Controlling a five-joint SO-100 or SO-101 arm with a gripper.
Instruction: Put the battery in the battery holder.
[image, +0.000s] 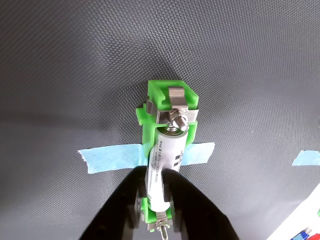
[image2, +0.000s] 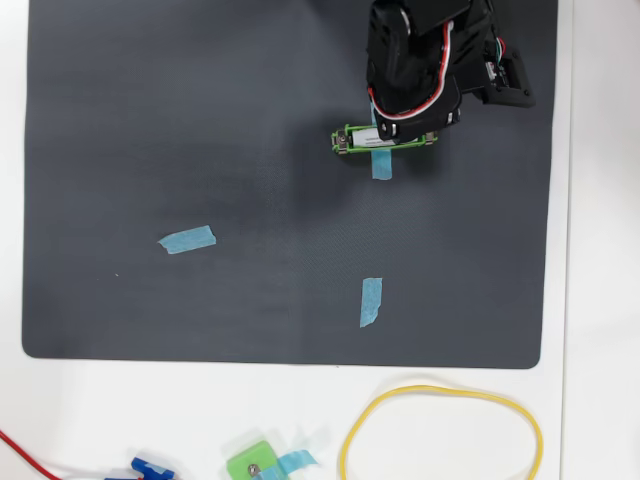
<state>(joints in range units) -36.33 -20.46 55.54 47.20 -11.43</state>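
Battery sits lengthwise in the green battery holder in your wrist view, its far end up against the silver contact and screw, its near end beneath your black fingers. Your claw is over that near end; whether the jaws press the cell, I cannot tell. Blue tape crosses under the holder onto the dark mat. Overhead, the arm covers part of the holder near the mat's upper right. On the white bench below lie a yellow loop and a small green piece.
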